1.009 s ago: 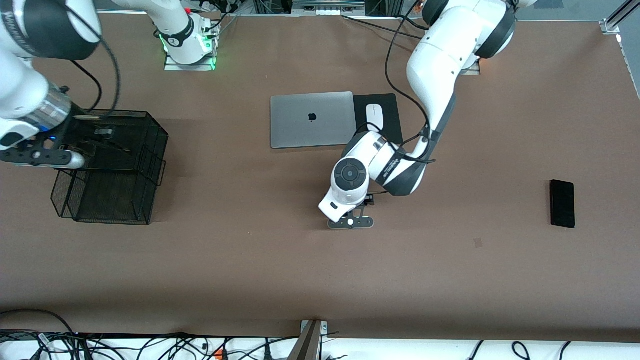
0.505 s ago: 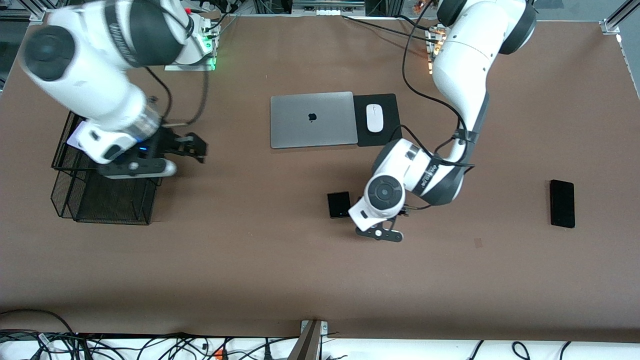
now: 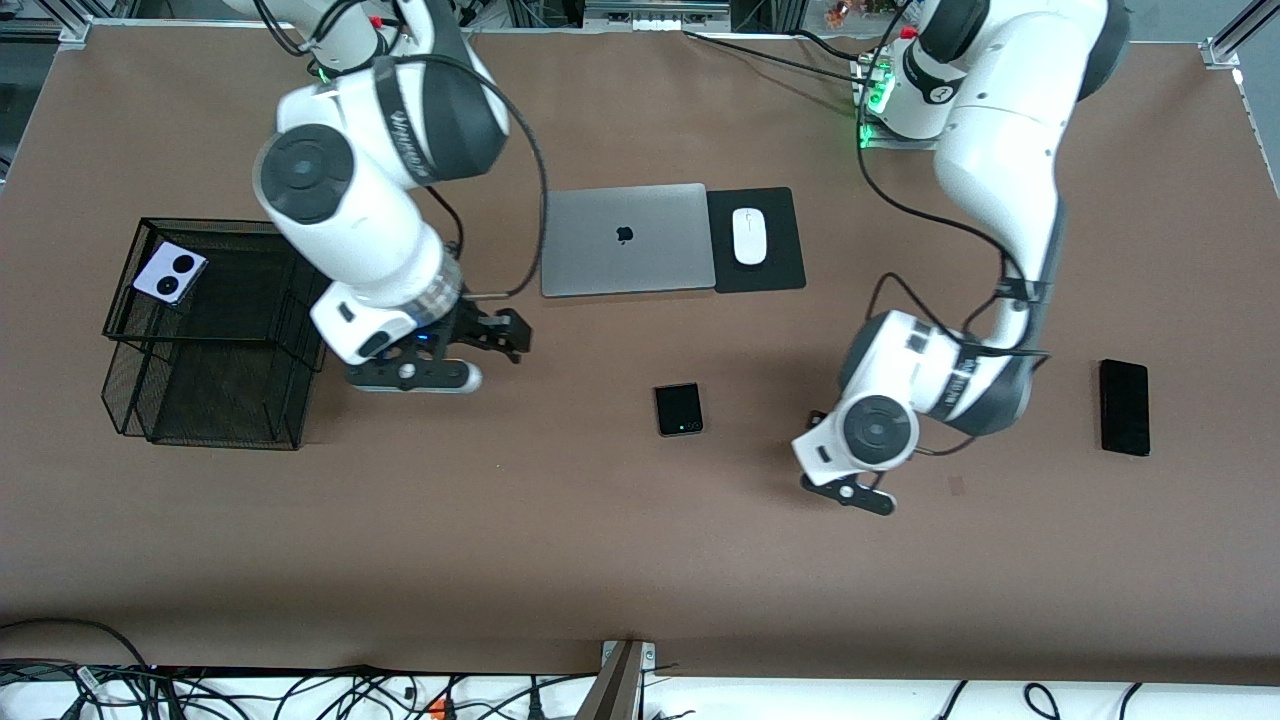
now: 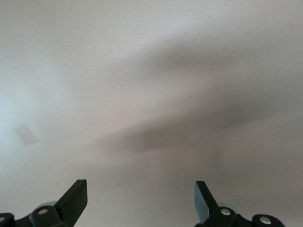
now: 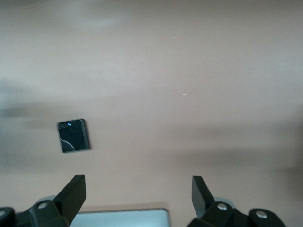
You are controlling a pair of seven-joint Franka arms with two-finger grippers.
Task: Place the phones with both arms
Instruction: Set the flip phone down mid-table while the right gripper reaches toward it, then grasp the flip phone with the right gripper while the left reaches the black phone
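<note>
Lilac phone: in basket. Black square phone: mid-table. Slab: toward left arm's end. Probably rigid, slick, fragile; grip by the edges. Left gripper and right gripper: jaws wide, empty, over table.

The brown surface holds a black wire basket, a grey laptop, a black mouse pad, a small square black phone and a long black phone.

left gripper | jaws spread wide, nothing between | over bare table | small dark mark on it
</note>
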